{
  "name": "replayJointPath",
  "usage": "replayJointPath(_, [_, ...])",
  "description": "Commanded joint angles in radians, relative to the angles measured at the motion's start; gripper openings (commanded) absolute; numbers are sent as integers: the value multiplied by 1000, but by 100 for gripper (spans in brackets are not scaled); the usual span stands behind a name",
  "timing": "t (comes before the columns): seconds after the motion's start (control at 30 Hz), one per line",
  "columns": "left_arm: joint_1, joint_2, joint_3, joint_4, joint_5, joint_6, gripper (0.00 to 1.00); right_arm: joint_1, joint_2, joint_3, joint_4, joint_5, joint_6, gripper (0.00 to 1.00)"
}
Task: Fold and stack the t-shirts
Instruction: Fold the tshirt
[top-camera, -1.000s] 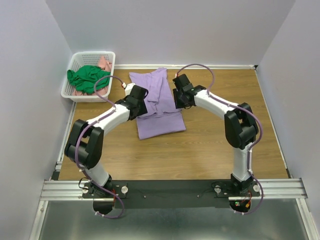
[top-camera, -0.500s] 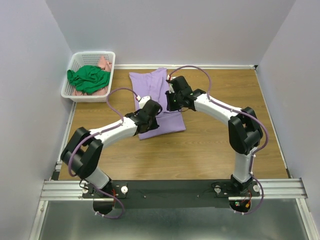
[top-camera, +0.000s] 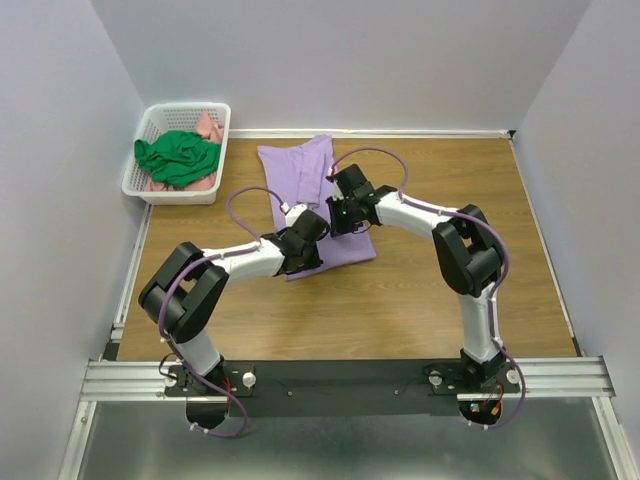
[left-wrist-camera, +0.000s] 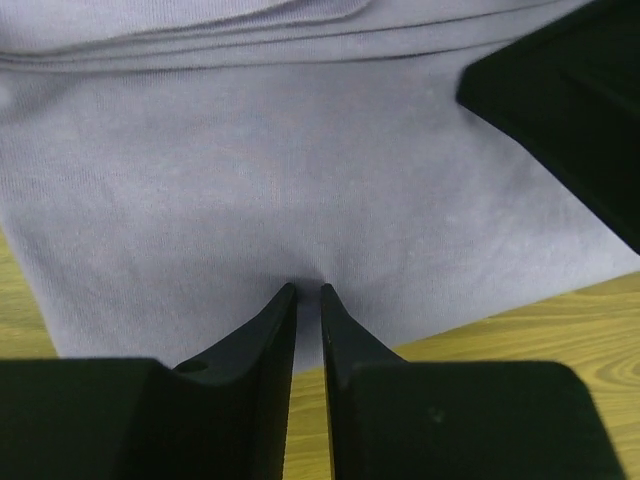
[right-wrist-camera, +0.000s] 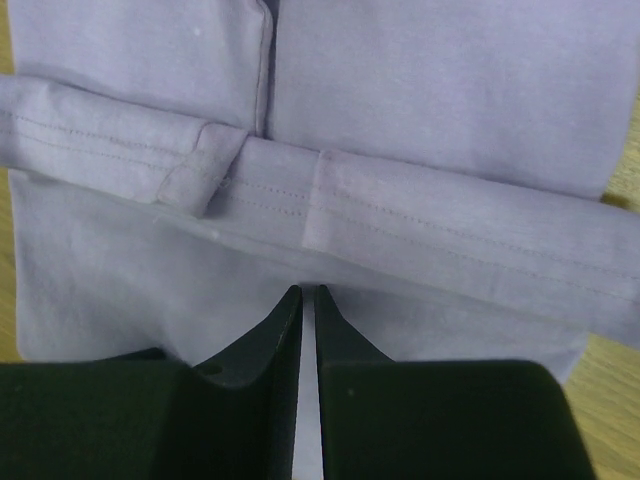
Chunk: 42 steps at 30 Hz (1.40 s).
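Observation:
A lavender t-shirt (top-camera: 300, 168) lies partly folded on the wooden table, long side running away from me. My left gripper (top-camera: 312, 240) is over its near left part. In the left wrist view its gripper (left-wrist-camera: 308, 288) has the jaws almost together, tips dug into the lavender cloth (left-wrist-camera: 250, 180) near the hem. My right gripper (top-camera: 340, 215) sits just right of it. In the right wrist view that gripper (right-wrist-camera: 308, 290) is pinched on cloth below a folded sleeve band (right-wrist-camera: 400, 215). A green t-shirt (top-camera: 178, 157) and a pink t-shirt (top-camera: 209, 127) lie bunched in the basket.
The white lattice basket (top-camera: 150, 188) stands at the back left corner against the wall. Grey walls close in the table on the left, back and right. Bare wood (top-camera: 450, 300) shows to the right of the shirt and in front of it.
Both arms have swung inward from the shirt's sides and now meet over its near half. Both pairs of jaws have closed from open to nearly together on the cloth.

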Motion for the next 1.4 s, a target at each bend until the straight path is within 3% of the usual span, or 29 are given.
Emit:
replayJointPath(0.0, [-15,43,-66,-35,57,-7,24,4,46,53,24,-16,-2,16])
replayJointPath(0.27, [-23,26,-89,-37,77,11,23,3,110,146,24,94,-5,17])
replayJointPath(0.43, [-27,31,-118,-30,102,25,23,3,233,356,25,210,-27,18])
replayJointPath(0.63, [-27,-35,-167,-44,85,33,23,-8,310,562,22,231,-50,21])
replayJointPath(0.73, [-29,-75,-190,-55,76,36,23,-8,236,512,24,170,-53,23])
replayJointPath(1.03, [-29,-140,-224,-59,103,42,23,17,-101,22,25,-108,-7,23])
replayJointPath(1.13, [-29,-164,-233,-66,97,44,24,21,-132,-50,25,-180,6,23])
replayJointPath(1.3, [-29,-157,-221,-76,96,51,24,20,-97,-46,27,-143,25,21])
replayJointPath(1.37, [-29,-172,-210,-96,87,44,29,9,-97,-32,30,-152,47,19])
